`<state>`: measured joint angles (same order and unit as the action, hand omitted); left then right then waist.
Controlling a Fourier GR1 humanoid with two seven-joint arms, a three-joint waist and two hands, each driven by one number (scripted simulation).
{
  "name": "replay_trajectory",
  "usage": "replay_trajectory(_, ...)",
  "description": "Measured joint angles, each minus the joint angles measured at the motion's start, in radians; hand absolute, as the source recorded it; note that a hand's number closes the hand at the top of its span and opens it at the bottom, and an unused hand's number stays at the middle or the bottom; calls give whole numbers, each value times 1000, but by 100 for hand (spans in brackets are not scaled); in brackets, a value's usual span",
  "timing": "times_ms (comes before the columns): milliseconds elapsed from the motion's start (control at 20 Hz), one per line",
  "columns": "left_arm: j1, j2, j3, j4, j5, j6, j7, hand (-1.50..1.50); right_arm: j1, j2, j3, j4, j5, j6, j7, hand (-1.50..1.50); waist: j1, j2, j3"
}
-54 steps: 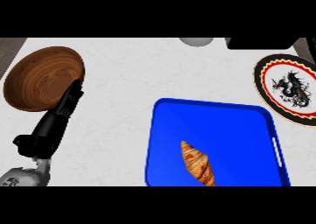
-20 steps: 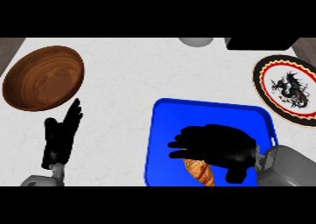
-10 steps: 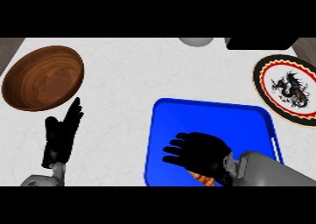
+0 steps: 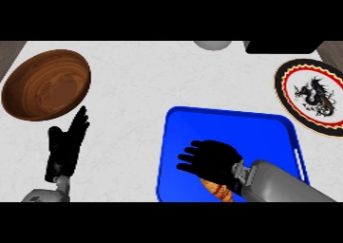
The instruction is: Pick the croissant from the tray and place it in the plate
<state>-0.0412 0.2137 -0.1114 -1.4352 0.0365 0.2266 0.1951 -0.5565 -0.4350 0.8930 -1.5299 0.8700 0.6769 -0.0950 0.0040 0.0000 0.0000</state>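
A golden-brown croissant (image 4: 219, 190) is lying near the front edge of the blue tray (image 4: 230, 122), largely hidden. The round plate (image 4: 315, 97), black-rimmed with a dragon motif, is sitting at the counter's right edge.

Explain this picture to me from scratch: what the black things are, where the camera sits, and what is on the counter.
The camera sits in a humanoid robot's head and looks steeply down at a white counter. The black shapes are its two hands on grey forearms, coming in from the lower edge. The left hand rests open at the lower left, fingers straight, holding nothing. The right hand is over a blue tray, fingers spread, covering most of a croissant, of which only the brown near end shows. Whether it has gripped the croissant cannot be told. At the upper left is a wooden bowl. At the right is a plate with a dragon design, where the croissant should go.
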Motion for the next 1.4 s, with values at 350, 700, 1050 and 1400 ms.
replay_trajectory(350,3,-32,3,-10,-34,3,5,0,41,69,-20,53,120,14,-41,-150,0,0,0)
replay_trajectory(700,-28,-34,49,27,-35,-28,5,0,88,104,-62,97,221,7,-110,-150,-1,0,0)
replay_trajectory(1050,17,-53,43,-18,-55,-43,4,0,113,117,-76,134,326,-39,-188,150,1,-3,1)
replay_trajectory(1400,24,-59,53,-42,-78,-47,25,0,106,145,-111,192,405,-156,-314,150,3,-6,0)
